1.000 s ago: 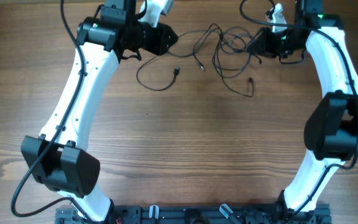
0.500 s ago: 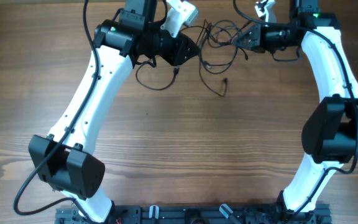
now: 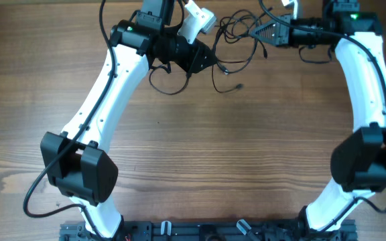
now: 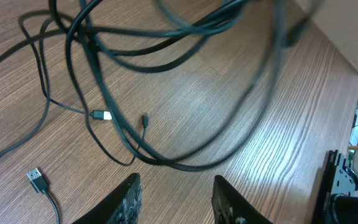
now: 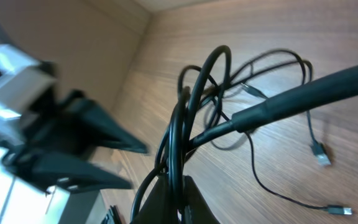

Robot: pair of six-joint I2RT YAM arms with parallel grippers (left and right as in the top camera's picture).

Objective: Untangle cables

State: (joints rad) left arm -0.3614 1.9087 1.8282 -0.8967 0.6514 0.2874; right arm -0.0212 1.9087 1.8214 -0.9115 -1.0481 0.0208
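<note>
Both arms stretch to the far edge. The right gripper (image 5: 173, 190) is pinching the cables (image 3: 236, 40); to its left the left gripper (image 4: 176, 186) hovers, fingers spread.

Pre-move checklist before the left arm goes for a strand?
1. Right gripper shut on the cables: ok.
2. Left gripper open, jaws empty: ok.
3. Cables separated: not ok, they cross in a clump near the right gripper.
4. Loose plug lying on the table, in the left wrist view: ok.
5. Which strand leads freely out of the clump: cannot tell.
</note>
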